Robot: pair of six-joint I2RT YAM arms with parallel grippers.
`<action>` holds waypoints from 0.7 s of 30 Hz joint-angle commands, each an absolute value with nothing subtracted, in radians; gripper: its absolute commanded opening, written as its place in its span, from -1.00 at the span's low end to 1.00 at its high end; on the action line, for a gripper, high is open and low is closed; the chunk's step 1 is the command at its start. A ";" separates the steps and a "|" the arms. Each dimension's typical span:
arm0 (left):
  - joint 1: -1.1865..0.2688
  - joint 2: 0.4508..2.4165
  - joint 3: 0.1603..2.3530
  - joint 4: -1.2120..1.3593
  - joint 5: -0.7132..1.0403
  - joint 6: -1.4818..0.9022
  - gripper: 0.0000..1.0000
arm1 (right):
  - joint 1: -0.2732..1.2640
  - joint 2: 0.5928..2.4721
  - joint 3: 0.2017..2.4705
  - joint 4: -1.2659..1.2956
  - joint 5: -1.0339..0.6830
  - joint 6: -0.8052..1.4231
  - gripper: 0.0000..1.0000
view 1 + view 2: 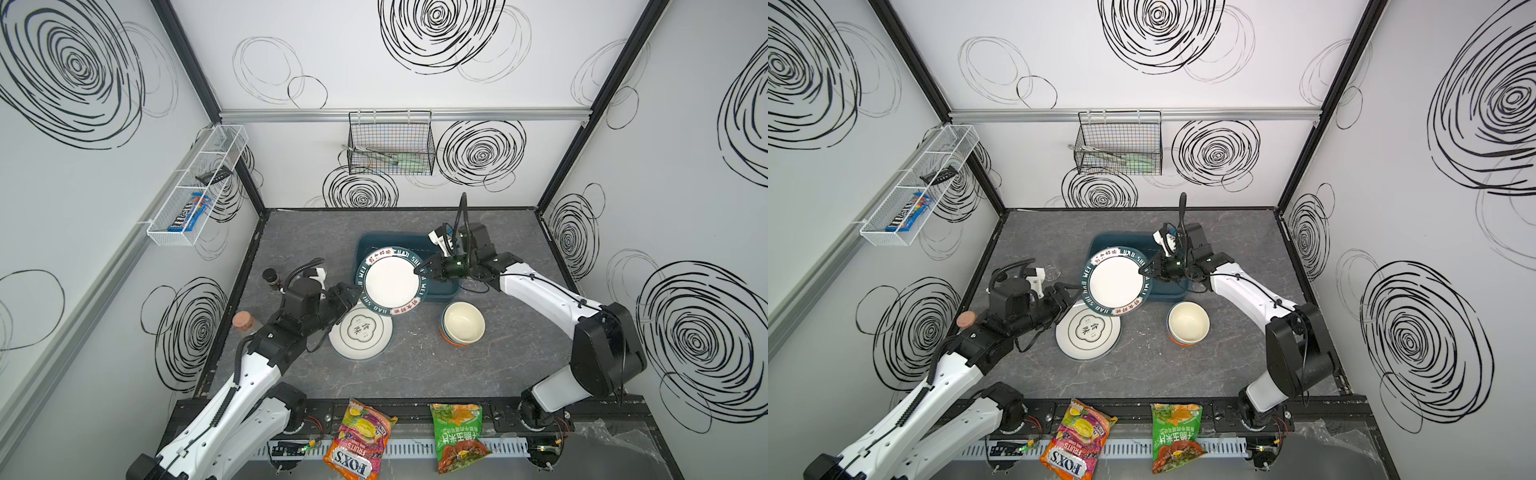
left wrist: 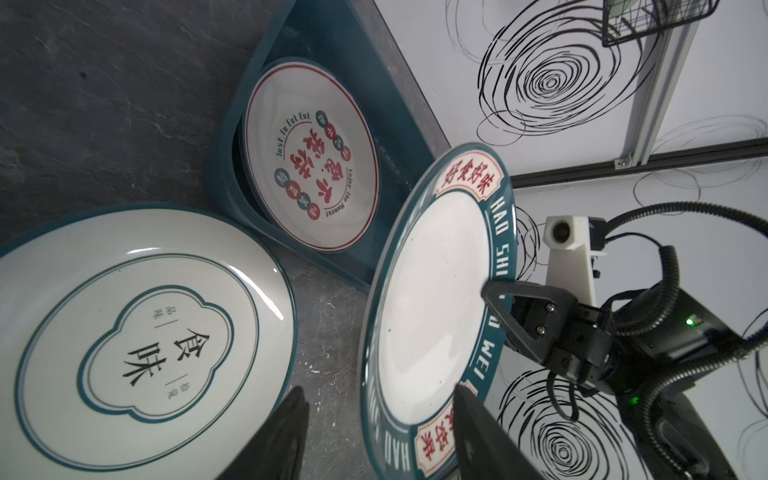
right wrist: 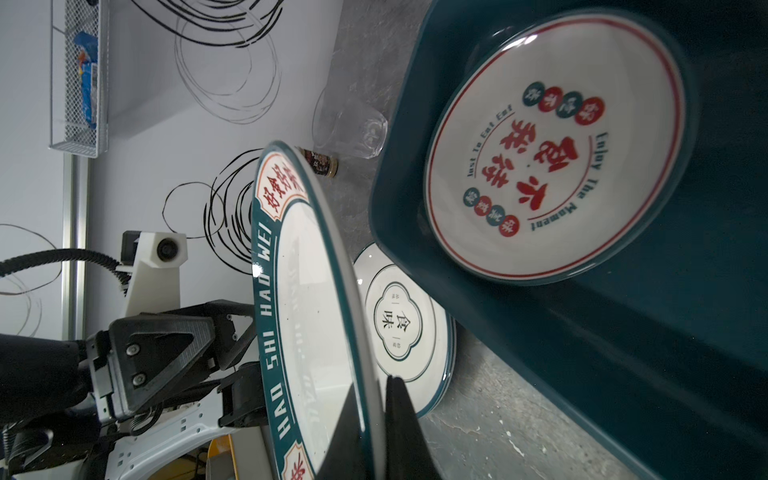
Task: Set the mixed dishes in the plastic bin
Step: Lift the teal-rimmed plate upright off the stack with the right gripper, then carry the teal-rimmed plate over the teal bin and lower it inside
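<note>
The task is judged to be at an early stage. One plate with red characters [image 2: 311, 166] is seen lying flat inside the plastic bin [image 1: 374, 239]; in both top views it is hidden beneath the plate in transfer. The lettered-rim plate [image 1: 390, 280] is held tilted in the air, partly over the bin's near edge and partly over the worktop [image 1: 415, 374]. The right tool [image 1: 420, 269] is clamped on the rim of this plate at the bin side. The left tool [image 1: 351, 293] is set with its fingers apart, the opposite rim passing between them without visible contact, so the plate is judged to be carried by the right tool alone. Outside the bin, the quatrefoil plate [image 1: 360, 330] lies on the worktop just below the held plate, and the stack of bowls [image 1: 462, 322], cream uppermost, stands near the bin's front corner. A clear cup [image 3: 349, 124] is seen beside the bin. These items are not yet placed.
</note>
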State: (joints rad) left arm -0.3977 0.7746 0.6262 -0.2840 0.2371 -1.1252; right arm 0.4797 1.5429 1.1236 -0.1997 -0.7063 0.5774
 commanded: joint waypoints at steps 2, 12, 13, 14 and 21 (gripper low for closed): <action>-0.400 0.748 0.603 -0.260 0.212 -1.103 0.39 | 0.440 1.521 1.137 -0.180 -0.694 0.561 -1.00; -0.399 0.668 0.548 -0.340 0.191 -1.086 0.53 | 0.402 1.664 1.240 -0.183 -0.608 0.586 -1.00; -0.400 0.661 0.543 -0.344 0.191 -1.088 0.54 | 0.402 1.681 1.250 -0.182 -0.601 0.592 -1.00; -0.399 0.654 0.535 -0.348 0.193 -1.089 0.54 | 0.401 1.699 1.261 -0.176 -0.594 0.600 -1.00; -0.396 0.628 0.515 -0.369 0.193 -1.092 0.58 | 0.410 1.820 1.337 -0.169 -0.541 0.636 -1.00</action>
State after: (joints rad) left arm -0.3973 0.6407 0.5232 -0.3695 0.2070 -1.1004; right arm 0.4049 1.8023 1.2781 -0.2028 -0.5533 0.6071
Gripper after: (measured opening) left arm 0.787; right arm 0.091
